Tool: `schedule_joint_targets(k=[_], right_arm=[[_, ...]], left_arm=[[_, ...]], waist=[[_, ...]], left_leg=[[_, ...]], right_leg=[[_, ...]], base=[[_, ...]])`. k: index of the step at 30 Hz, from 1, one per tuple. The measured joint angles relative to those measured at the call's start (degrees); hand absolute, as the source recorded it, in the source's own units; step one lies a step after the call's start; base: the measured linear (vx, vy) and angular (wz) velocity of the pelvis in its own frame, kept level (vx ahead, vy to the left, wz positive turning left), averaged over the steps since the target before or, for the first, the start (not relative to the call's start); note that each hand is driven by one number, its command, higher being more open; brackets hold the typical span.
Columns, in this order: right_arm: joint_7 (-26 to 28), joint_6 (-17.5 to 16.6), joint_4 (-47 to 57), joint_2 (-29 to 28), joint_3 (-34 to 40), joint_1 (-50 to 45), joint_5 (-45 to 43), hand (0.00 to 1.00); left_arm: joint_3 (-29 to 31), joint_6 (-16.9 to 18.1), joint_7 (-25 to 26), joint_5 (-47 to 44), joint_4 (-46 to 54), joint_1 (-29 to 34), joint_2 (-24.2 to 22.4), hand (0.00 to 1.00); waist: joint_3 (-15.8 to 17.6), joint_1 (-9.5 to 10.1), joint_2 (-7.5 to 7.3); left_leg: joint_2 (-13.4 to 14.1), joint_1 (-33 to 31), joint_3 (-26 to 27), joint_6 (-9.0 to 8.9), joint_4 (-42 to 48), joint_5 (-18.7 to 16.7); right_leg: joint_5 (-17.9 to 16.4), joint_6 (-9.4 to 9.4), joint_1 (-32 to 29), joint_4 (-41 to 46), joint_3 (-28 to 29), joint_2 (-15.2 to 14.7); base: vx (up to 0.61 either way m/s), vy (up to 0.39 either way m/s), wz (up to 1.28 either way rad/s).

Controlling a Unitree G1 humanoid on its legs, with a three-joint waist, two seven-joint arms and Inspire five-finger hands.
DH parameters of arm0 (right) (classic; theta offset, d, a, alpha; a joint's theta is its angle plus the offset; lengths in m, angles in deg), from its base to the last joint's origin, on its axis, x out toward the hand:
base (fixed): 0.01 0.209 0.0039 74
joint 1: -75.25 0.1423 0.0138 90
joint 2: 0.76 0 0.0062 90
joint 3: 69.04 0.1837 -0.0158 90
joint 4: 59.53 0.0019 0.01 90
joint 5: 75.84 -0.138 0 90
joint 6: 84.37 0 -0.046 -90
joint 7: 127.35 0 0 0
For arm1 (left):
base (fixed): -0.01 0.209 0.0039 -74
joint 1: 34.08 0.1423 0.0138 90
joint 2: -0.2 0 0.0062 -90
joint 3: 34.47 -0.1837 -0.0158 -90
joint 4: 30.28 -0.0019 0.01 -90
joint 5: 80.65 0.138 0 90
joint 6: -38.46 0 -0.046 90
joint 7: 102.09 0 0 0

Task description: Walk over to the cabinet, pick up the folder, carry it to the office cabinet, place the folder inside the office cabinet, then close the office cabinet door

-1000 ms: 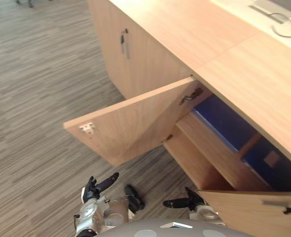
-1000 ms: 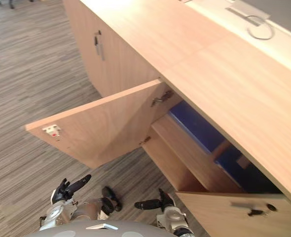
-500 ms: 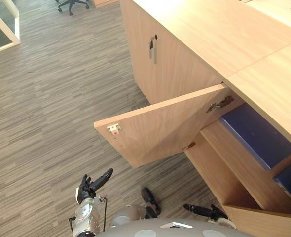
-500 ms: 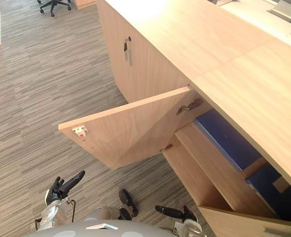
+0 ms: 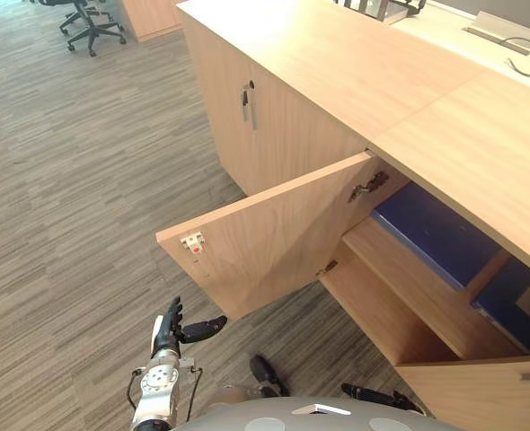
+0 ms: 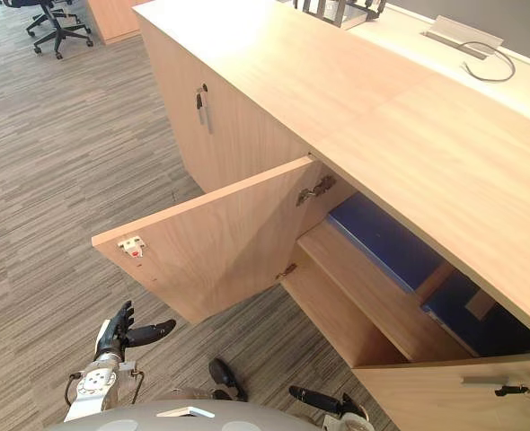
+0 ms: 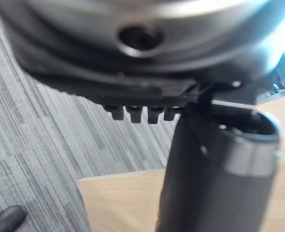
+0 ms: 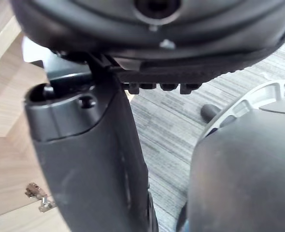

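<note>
The wooden office cabinet stands ahead to my right with its left door swung wide open over the floor. Inside, a flat blue folder lies on the upper shelf, and a second blue item lies further right. My left hand hangs low in front of the open door's outer corner, fingers straight, holding nothing. My right hand sits low below the shelf opening, with its fingers stretched out and nothing in them.
A second open door juts out at the lower right. A closed door with a metal handle is further left on the cabinet. An office chair stands at the far left. A cable lies on the desk behind the cabinet.
The whole view has shifted, so the camera moved; the cabinet door stays open. My left hand still has its fingers pointing up. Both hands remain empty.
</note>
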Motion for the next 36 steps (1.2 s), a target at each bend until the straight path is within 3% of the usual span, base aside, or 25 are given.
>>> schedule_joint_targets(k=[6, 8, 10, 12, 14, 18, 20, 23, 24, 27, 28, 29, 30, 31, 33, 36], right_arm=[[0.99, 0.89, -1.85, 1.32, 0.00, 1.28, 0.15, 1.00], [1.51, 0.80, -2.01, 1.91, -0.04, 2.10, 0.15, 1.00], [1.55, 0.72, -2.45, 2.68, 0.15, 3.51, 0.04, 1.00], [1.47, 0.54, -2.45, 3.21, 1.03, 3.70, -0.06, 1.00], [1.43, 0.16, -2.72, 4.71, 1.03, 3.78, -0.15, 1.00], [1.45, -0.32, -3.66, 6.60, 2.22, 3.48, -0.29, 1.00], [1.25, -0.30, -3.34, 6.68, 1.84, 3.24, -0.35, 1.00], [1.67, -0.43, -1.93, 5.83, -0.82, 2.63, -0.95, 1.00], [2.01, -0.51, -1.75, 4.92, -1.79, 2.40, -1.26, 1.00], [2.25, -0.47, -1.14, 4.01, -2.27, 2.20, -1.93, 1.00], [2.25, -0.38, -0.10, 4.08, -1.99, 2.12, -2.38, 1.00], [2.24, -0.48, 1.64, 2.38, -0.76, 1.74, -2.51, 1.00], [2.23, -0.92, 2.26, 1.52, -0.78, 1.50, -2.77, 1.00], [2.41, -0.99, 3.78, 1.72, -0.90, 0.02, -3.18, 1.00], [2.39, -0.80, 3.88, 1.67, -0.07, -0.65, -3.48, 1.00], [2.57, -0.89, 3.68, 0.26, 3.23, -1.07, -4.61, 1.00]], left_arm=[[-2.79, -0.17, -0.05, 2.73, -0.09, -0.10, 1.63, 1.00], [-3.06, -0.20, -0.16, 4.62, 0.21, -0.64, 2.42, 1.00], [-3.06, -0.51, -0.65, 6.94, 0.24, -0.34, 4.02, 1.00], [-3.12, -0.65, -1.13, 8.45, 0.28, 0.04, 4.84, 1.00], [-4.52, -0.52, -1.58, 8.71, 0.37, -0.02, 5.26, 1.00], [-9.07, 0.49, -4.02, 8.77, 0.35, -0.01, 5.91, 1.00], [-10.09, 0.71, -5.57, 8.79, 0.34, 0.03, 5.91, 1.00], [-9.53, 0.88, -6.02, 9.06, 0.36, 0.02, 7.50, 1.00], [-9.07, 1.02, -6.01, 9.80, 0.73, 0.04, 8.84, 1.00], [-8.38, 1.36, -5.97, 11.05, 3.13, 1.05, 10.83, 1.00], [-8.32, 1.58, -5.97, 11.06, 3.17, 1.06, 10.84, 1.00], [-7.87, 1.63, -6.01, 11.07, 3.37, 0.90, 11.05, 1.00], [-7.01, 1.83, -6.05, 11.09, 3.84, 1.38, 11.25, 1.00], [-6.33, 1.57, -5.79, 11.11, 3.56, 2.84, 9.99, 1.00], [-6.91, 1.44, -5.85, 11.11, 3.81, 3.53, 9.28, 1.00], [-6.95, 1.42, -5.84, 11.10, 3.79, 3.35, 8.96, 1.00]], waist=[[-0.17, -0.09, 0.63], [-0.07, 0.02, 0.80], [0.42, 0.21, 1.38], [0.46, 1.07, 1.40], [0.45, 1.28, 2.28], [0.37, 0.94, 3.54], [0.26, 0.83, 3.98], [0.63, 0.80, 3.93], [1.15, 0.52, 3.19], [2.17, 0.26, 2.55], [2.57, -0.05, 2.96], [3.46, -1.34, 0.20], [3.90, -1.29, -1.20], [4.19, -0.06, -0.43], [3.55, -0.09, 0.46], [2.64, -0.07, 2.34]], left_leg=[[0.41, -0.73, -0.18, -0.64, 0.67, 0.39], [3.73, -4.70, 0.21, -0.85, 8.84, -2.56], [9.31, -7.97, 2.20, 0.01, 19.20, -5.73], [10.50, -7.74, 2.61, -0.19, 20.87, -6.00], [10.07, -8.10, 0.25, -0.51, 20.02, -5.72], [5.99, -8.10, -3.26, -2.11, 12.55, -1.59], [3.55, -6.85, -3.13, -3.42, 7.83, 0.18], [0.95, -4.19, -2.32, -2.72, 3.12, 1.17], [-0.15, -3.10, -2.27, -2.74, 1.84, 1.15], [-2.41, -1.68, -2.23, -3.54, -1.54, 0.50], [-2.51, -1.51, -2.06, -5.29, -1.71, -1.53], [-2.25, -1.93, 2.69, -7.65, 3.89, -8.61], [-0.81, -1.92, 2.70, -2.43, 10.88, -9.20], [2.26, -0.23, -0.85, 0.19, 16.09, -10.59], [2.12, 0.60, -0.14, -0.35, 14.13, -10.83], [2.07, 0.25, -0.76, -1.36, 10.51, -9.44]], right_leg=[[-0.45, 0.38, -0.39, -0.38, 0.25, 0.59], [-0.30, 0.15, -1.65, -1.26, 1.40, 1.51], [-0.43, 0.46, -2.12, -1.25, 2.34, 2.27], [-0.99, 1.70, -2.23, -0.75, 4.07, 2.14], [-0.93, 3.46, -2.93, -0.06, 4.93, 2.03], [-0.94, 3.93, -5.43, 4.13, 3.87, -0.59], [-1.51, 3.05, -6.85, 6.87, 4.56, -2.91], [-3.07, 0.87, -8.12, 11.11, 7.62, -5.61], [-3.55, 0.55, -8.10, 12.09, 8.69, -6.69], [-4.89, -0.64, -9.39, 15.28, 10.48, -9.15], [-5.27, -1.23, -9.80, 15.36, 11.08, -8.78], [-5.11, -2.17, -10.35, 13.49, 11.89, -10.72], [-4.40, -1.06, -10.08, 14.62, 12.56, -13.25], [-4.46, -0.13, -8.61, 18.46, 12.92, -14.99], [-2.71, -1.20, -9.21, 17.25, 13.89, -13.80], [-3.35, -2.09, -10.08, 18.11, 16.26, -8.27]], base=[[-0.04, 0.053, 0.05], [-0.02, -0.014, -0.01], [0.02, -0.024, -0.26], [0.00, 0.028, -0.30], [-0.07, 0.061, -0.11], [-0.09, 0.117, 0.11], [-0.07, 0.196, -0.08], [-0.05, 0.132, -0.20], [-0.06, 0.151, -0.09], [-0.07, 0.139, -0.05], [-0.09, 0.147, 0.09], [-0.09, 0.135, 0.09], [-0.04, 0.043, -0.31], [0.01, 0.047, -0.46], [0.02, 0.110, -0.35], [-0.07, 0.125, -0.02]])
